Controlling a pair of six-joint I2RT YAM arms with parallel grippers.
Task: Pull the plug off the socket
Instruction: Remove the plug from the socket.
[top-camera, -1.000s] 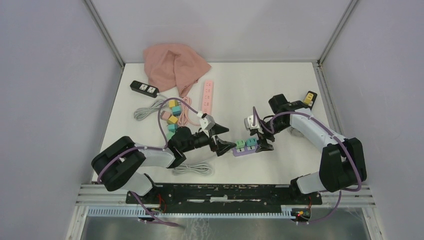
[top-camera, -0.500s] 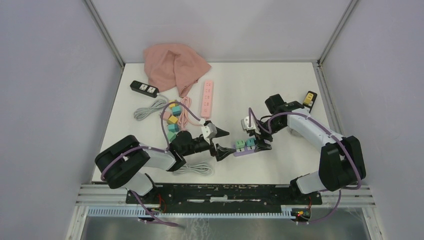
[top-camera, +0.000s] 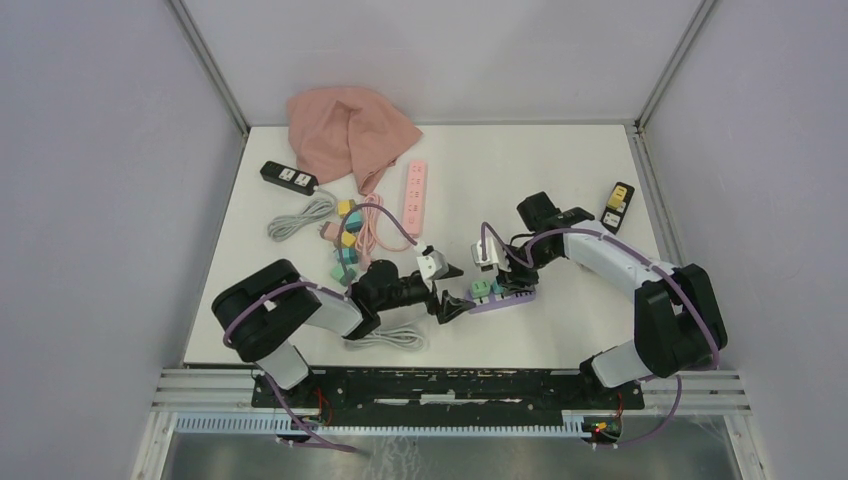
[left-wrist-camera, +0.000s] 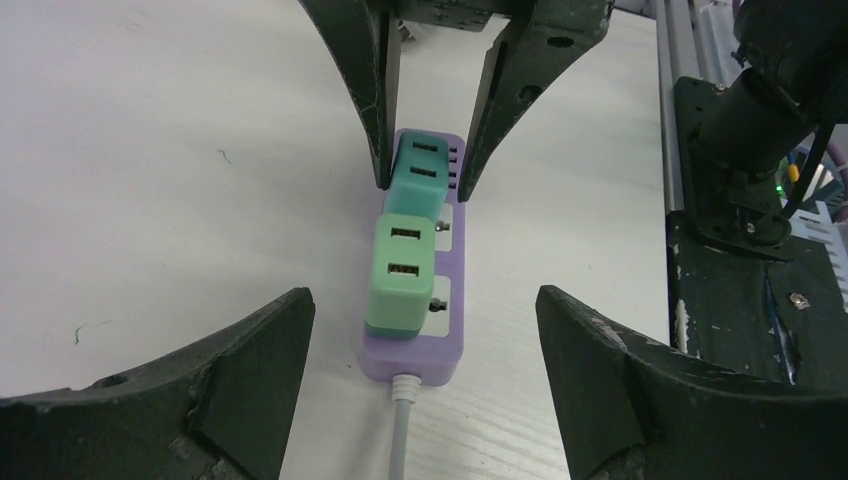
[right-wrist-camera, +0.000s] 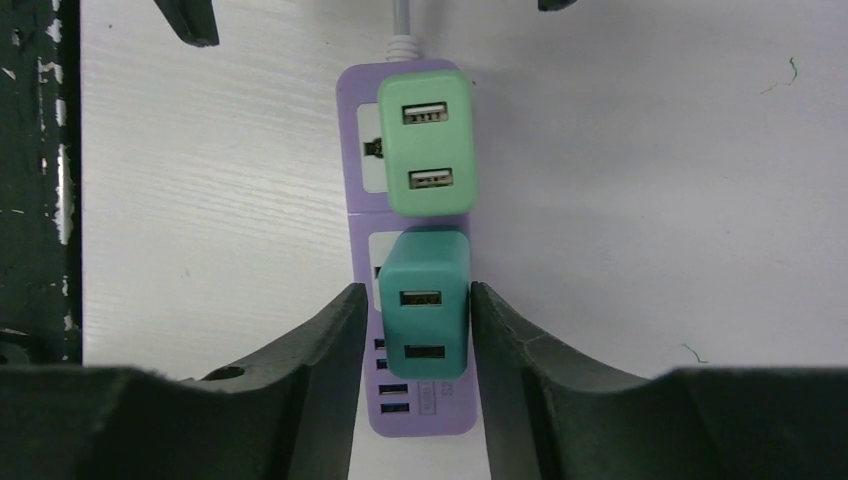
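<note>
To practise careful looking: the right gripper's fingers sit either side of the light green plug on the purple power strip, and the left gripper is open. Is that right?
Not quite. The right gripper flanks the teal plug, not the light green plug, as the right wrist view shows. The rest stands.

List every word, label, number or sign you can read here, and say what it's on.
No text can be read anywhere.
purple power strip: faint mark below its USB ports, too blurred to read.
teal plug, green plug: no print visible.
yellow-and-black device: too small to read.
</note>
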